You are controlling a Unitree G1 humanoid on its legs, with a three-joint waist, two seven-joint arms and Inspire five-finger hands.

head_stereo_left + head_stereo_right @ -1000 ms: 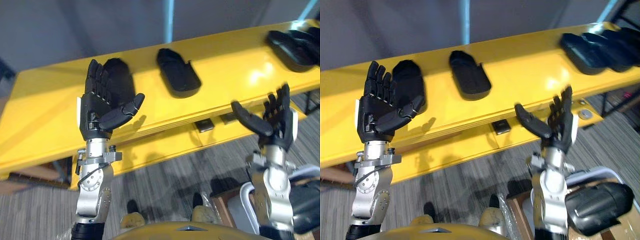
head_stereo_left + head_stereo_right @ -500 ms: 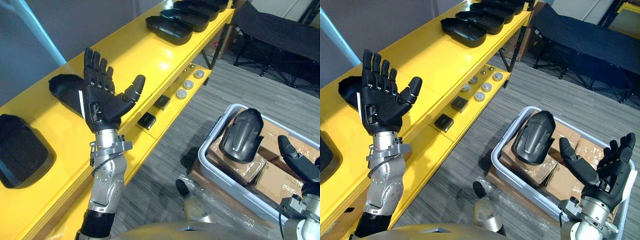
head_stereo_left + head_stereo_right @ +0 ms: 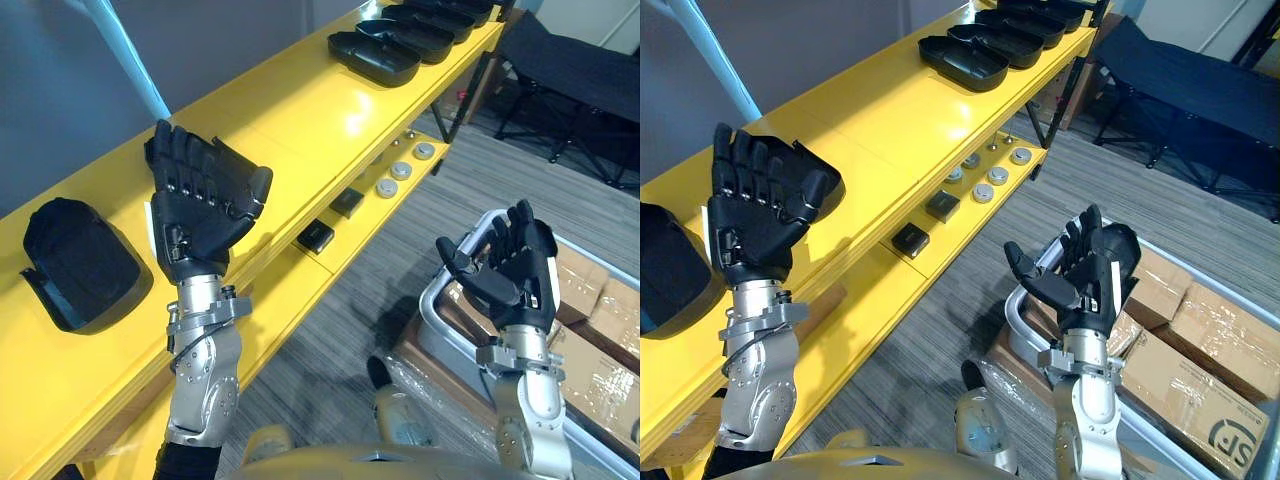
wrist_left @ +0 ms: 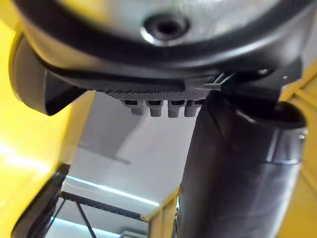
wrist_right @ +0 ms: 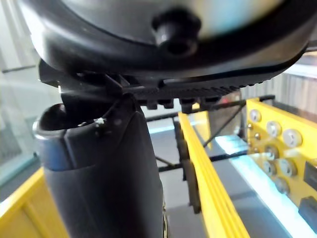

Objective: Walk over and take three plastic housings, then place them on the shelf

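Plastic housings, black and shell-shaped: one [image 3: 80,265] lies on the yellow shelf [image 3: 300,120] at about 9 o'clock from the left hand. A row of similar black shells [image 3: 375,58] sits at the shelf's far end, toward 1 o'clock.

Dark rounded shape [image 3: 1122,243] just behind the right hand, inside the grey plastic bin [image 3: 1023,318] on the floor. Probably another housing, resting on the brown cardboard boxes [image 3: 1200,380]. The hand covers most of it, so its long axis cannot be read.

Key relation: that shape lies at roughly 12 to 1 o'clock from the right hand, close behind the fingers. The left hand is well apart from it, over by the shelf. The right hand is clearly the nearer one for a pick from the bin.

Left hand [image 3: 200,215]: raised in front of the shelf edge, palm turned inward. Fingers straight and upright, thumb angled across. It holds nothing and touches nothing.

Right hand [image 3: 510,275]: raised over the near rim of the bin. Fingers apart and straight, thumb out toward 10 o'clock. Empty.

Lower ledge of the shelf carries small silver discs [image 3: 400,170] and black square blocks [image 3: 316,236], between the two hands.

Judgement: both hands are free and the bin is the likely next stop. The right hand would need to turn palm-down and reach past its own fingertips.
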